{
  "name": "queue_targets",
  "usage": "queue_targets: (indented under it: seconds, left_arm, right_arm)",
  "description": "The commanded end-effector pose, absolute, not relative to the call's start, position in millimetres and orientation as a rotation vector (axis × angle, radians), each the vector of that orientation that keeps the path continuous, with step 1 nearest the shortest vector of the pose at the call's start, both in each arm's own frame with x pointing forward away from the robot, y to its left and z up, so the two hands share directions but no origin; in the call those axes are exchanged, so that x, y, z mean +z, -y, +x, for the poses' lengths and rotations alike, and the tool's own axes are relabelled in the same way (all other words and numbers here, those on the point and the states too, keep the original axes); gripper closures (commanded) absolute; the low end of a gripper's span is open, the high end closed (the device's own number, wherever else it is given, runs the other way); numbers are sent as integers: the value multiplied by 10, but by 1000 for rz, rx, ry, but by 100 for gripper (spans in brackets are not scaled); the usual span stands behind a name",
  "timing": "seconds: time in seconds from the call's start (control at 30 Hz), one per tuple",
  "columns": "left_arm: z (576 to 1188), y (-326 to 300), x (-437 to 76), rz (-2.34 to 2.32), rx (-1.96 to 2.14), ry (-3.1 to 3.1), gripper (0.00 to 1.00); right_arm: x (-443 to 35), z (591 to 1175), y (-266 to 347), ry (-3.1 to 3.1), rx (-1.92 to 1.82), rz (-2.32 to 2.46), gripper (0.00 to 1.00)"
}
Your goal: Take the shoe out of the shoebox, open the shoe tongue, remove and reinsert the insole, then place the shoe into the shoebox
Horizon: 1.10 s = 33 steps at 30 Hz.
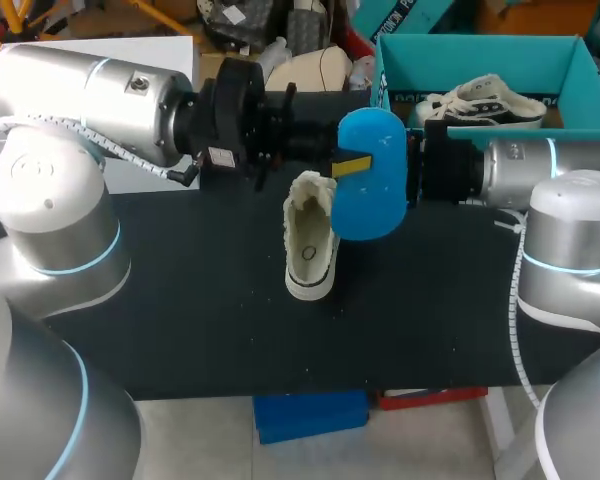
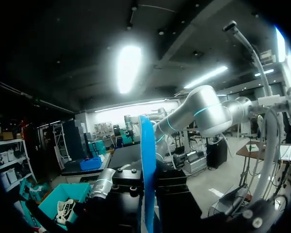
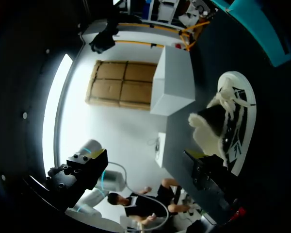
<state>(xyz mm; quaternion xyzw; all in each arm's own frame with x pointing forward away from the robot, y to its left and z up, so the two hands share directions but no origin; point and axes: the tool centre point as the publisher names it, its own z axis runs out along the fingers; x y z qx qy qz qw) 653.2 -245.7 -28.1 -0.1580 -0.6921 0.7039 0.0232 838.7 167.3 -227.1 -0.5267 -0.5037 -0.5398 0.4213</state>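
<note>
A white shoe [image 1: 310, 245] stands on the black table [image 1: 180, 300], its opening facing up and its tongue pulled up at the far end. High above the table hangs the blue insole [image 1: 375, 185], with my left gripper [image 1: 352, 165] shut on its edge. The left wrist view shows the insole [image 2: 148, 165] edge-on between that gripper's fingers. My right gripper [image 3: 145, 155] stands wide open behind the insole, holding nothing, with the shoe [image 3: 230, 121] off to its side. The teal shoebox [image 1: 480, 50] sits at the back right.
A second white and black shoe [image 1: 490, 100] lies inside the shoebox. A white box [image 3: 172, 82] stands at the table's back left, behind my left arm. Both arms meet over the middle of the table.
</note>
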Motion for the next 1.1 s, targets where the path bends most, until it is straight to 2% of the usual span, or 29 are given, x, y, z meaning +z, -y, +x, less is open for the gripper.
queue_targets:
  seconds: [0.03,0.2,0.6,0.83,1.1]
  left_arm:
    - [6512,2459,-288,-484,2184,2148,100]
    - [6512,2459,-288,-484,2184,2148,100]
    - [6067,2297,-834,-1166,2381,2405,100]
    - [6026,2276,-1241,-1652,2147,2789,100]
    - [6026,2276,-1241,-1652,2147,2789,100]
  right_arm:
    - [-2277,8387,-1690,1260,-1354,-1323,0]
    - [-2277,8387,-1690,1260,-1354,-1323,0]
    - [-2277,8387,-1690,1260,-1354,-1323,0]
    - [-2277,8387,-1690,1260,-1354,-1323,0]
    - [-2277,8387,-1690,1260,-1354,-1323,0]
